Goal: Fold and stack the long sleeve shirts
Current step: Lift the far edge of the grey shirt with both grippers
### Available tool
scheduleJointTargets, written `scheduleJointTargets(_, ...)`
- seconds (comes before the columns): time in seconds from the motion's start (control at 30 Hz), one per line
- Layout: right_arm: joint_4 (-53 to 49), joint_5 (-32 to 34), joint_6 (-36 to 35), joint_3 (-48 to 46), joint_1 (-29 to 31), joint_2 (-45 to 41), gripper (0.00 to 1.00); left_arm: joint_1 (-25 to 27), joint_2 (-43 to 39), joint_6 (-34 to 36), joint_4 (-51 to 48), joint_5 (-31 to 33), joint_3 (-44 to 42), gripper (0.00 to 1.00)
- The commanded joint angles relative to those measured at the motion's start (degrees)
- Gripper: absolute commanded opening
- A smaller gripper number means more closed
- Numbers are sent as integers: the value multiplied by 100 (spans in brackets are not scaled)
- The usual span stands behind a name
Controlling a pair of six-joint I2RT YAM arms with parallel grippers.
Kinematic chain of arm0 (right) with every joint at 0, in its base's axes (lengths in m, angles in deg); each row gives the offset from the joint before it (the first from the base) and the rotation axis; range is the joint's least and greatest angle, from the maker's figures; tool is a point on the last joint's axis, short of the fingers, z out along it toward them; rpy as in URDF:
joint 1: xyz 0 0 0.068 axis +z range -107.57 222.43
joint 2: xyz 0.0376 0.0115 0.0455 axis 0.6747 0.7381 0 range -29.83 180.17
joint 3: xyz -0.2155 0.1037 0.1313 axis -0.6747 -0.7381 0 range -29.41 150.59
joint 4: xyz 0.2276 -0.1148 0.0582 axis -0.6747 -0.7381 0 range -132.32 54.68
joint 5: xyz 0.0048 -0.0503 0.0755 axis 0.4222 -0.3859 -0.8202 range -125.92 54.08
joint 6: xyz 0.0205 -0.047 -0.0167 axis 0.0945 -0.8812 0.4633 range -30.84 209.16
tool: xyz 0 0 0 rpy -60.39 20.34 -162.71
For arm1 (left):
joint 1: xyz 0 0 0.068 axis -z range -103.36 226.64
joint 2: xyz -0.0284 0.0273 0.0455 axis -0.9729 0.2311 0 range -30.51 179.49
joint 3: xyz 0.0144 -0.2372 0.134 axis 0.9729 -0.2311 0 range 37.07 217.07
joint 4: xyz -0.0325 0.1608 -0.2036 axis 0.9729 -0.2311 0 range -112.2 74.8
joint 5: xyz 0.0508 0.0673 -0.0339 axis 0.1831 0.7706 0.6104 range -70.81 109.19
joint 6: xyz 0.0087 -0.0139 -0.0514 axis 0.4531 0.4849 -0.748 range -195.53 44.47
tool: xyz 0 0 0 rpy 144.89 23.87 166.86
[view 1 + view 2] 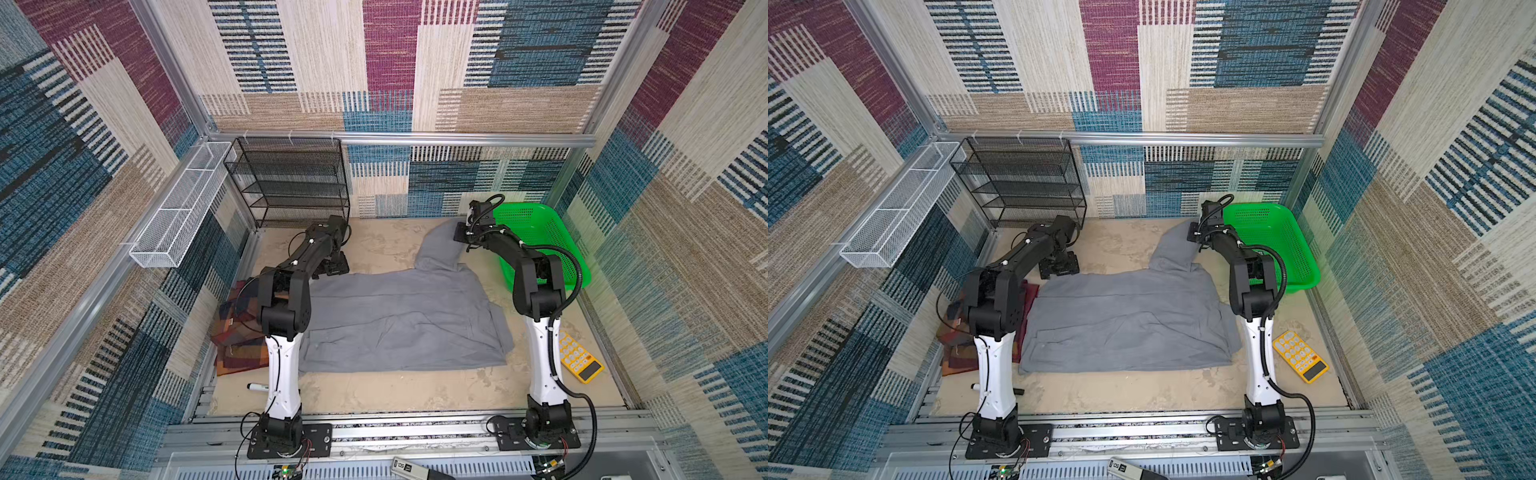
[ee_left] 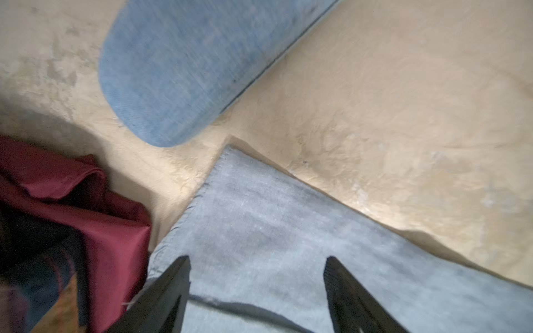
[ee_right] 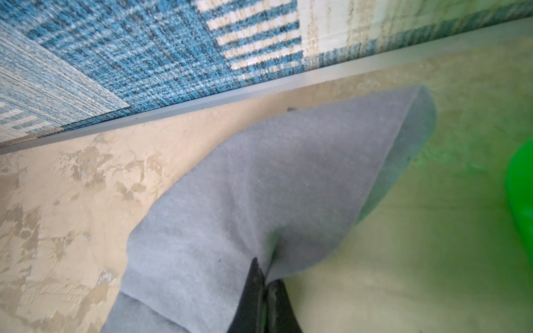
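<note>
A plain grey long sleeve shirt (image 1: 399, 320) (image 1: 1125, 320) lies spread flat mid-table in both top views. One sleeve (image 1: 438, 249) runs off toward the back right. My right gripper (image 1: 459, 235) (image 3: 264, 274) is shut on that sleeve's edge, and the grey cloth (image 3: 259, 178) drapes away from the pinch. My left gripper (image 1: 334, 266) (image 2: 256, 259) hovers open over the shirt's back-left corner (image 2: 259, 225), its jaws wide apart with nothing between them. The patchwork plaid shirt (image 1: 237, 332) (image 2: 72, 201) lies bunched at the left, partly hidden under my left arm.
A blue-grey oblong case (image 2: 187, 66) lies just beyond the grey corner. A green basket (image 1: 540, 245) stands back right, a black mesh rack (image 1: 291, 183) back left, and a white mesh tray (image 1: 178, 208) hangs on the left wall. A yellow calculator (image 1: 579, 359) and a marker (image 1: 257, 387) lie near the front.
</note>
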Motion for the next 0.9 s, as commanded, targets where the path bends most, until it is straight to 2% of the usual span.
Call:
scheduleJointTargets(0.0,751,69,126,-389,-9,-456,0,-26,48,134,123,-7,1,78)
scheduleJointTargets(0.2,821,-583,174,-390,-11,-560,0,-63,670,221,-217,78,726,78)
scheduleJointTargets(0.5,1364,-1043,204,-923,-10,-1182,0,-83,1107,465,-465,860,1115,78)
scheduleJointTargets(0.67,1443,-1167,255,-1021,-9,-1393,0,-139,1190,480,-412,784,1022,78)
scheduleJointTargets(0.87,1762,-1322,360,-1327,-8,-1783,0,-140,1368,485,-375,517,1113,70)
